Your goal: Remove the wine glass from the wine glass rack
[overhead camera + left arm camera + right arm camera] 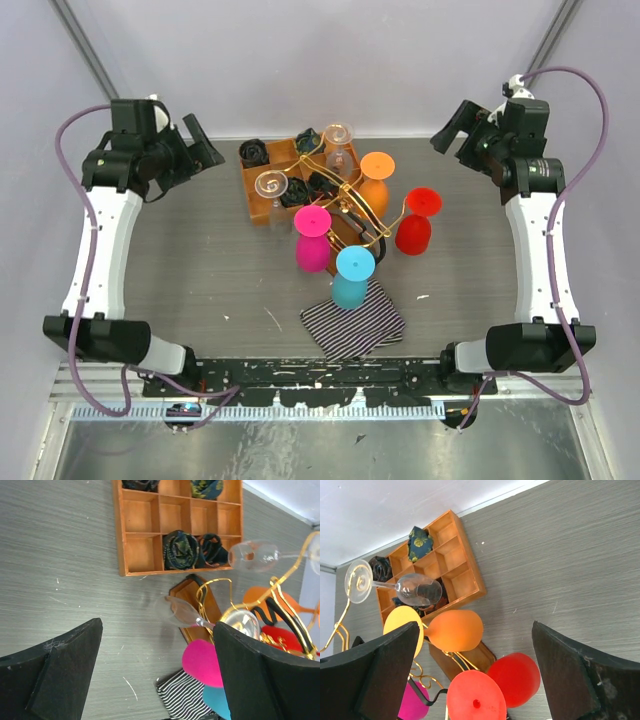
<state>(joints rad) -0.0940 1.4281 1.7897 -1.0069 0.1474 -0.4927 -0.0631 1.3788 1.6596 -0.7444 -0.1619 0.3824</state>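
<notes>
The wine glass rack (345, 192) is standing at the far middle of the table (200, 260), wine glasses (313, 238) hanging bowl-down from its arms. The left gripper (203, 142) and right gripper (450, 128) are hovering near the far corners, jaws spread wide, grasping nothing.

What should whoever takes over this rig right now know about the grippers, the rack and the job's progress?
Left gripper: open, empty, far left, clear of the rack.
Right gripper: open, empty, far right.
Wine glass rack mid-table, six hanging on it: two clear glasses, orange glass, red glass, pink glass, teal glass.
Done: no glass off yet.
Left: grasp one, lift it off.
</notes>
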